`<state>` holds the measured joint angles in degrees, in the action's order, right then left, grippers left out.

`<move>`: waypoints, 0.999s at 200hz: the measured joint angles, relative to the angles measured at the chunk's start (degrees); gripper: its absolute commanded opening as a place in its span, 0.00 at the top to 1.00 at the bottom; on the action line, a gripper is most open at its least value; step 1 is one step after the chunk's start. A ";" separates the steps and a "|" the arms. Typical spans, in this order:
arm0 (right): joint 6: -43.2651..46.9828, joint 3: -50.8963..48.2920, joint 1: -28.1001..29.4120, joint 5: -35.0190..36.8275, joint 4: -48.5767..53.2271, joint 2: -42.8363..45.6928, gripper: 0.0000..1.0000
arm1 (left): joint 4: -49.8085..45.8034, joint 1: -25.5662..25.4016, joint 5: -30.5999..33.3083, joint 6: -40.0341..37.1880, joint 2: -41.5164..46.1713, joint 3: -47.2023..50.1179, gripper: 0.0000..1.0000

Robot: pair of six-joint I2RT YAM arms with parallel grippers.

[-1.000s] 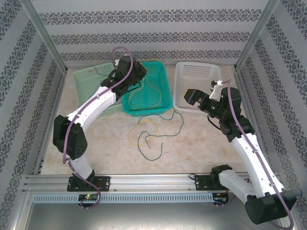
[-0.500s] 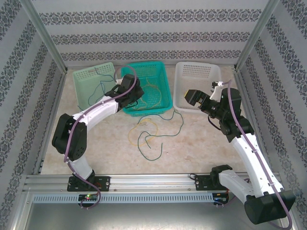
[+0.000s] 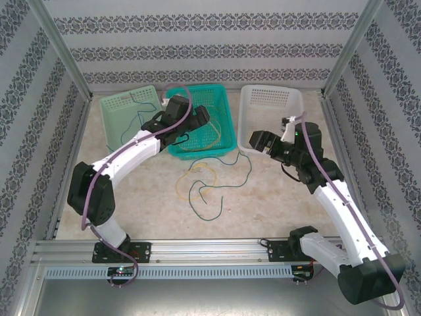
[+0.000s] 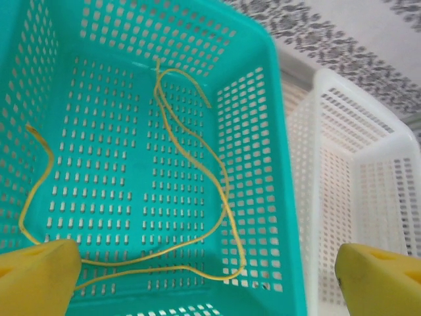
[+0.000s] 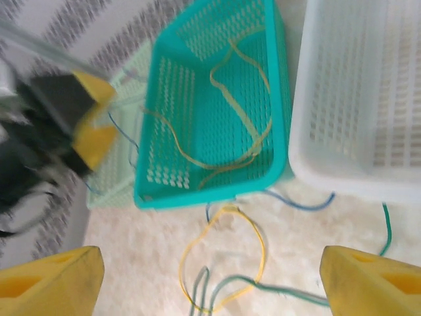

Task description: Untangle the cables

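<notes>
Two yellow cables lie sorted in the teal basket beneath the left gripper, jaws apart, empty. Tangled cables wait to the left of the right gripper, likewise spread, empty.

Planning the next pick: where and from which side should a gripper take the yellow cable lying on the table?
Probably the yellow cable at its loop's right arc, from straight above: it lies flat on the table, and the green cable crosses lower down.

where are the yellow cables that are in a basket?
The yellow cables lie looped in the teal basket, below the open left gripper; in top view that's the middle one, between green basket and white basket.
</notes>
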<state>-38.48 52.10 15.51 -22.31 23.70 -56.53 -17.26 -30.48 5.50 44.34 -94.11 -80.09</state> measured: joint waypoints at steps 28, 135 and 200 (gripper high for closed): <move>1.01 -0.57 7.43 2.75 2.27 -4.44 0.18 | -0.92 -3.26 2.82 -7.15 7.65 1.03 0.00; 1.36 -1.25 13.64 18.08 10.40 -21.31 0.25 | -3.96 -3.21 3.96 -12.66 28.89 33.14 0.00; 0.83 -1.03 13.64 23.02 9.38 -32.94 0.40 | -3.80 -3.21 2.45 -12.68 26.93 33.16 0.00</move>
<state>-37.65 51.07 29.15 0.71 33.08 -89.47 -21.06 -33.69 7.94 31.66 -67.18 -46.94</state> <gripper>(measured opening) 0.613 0.997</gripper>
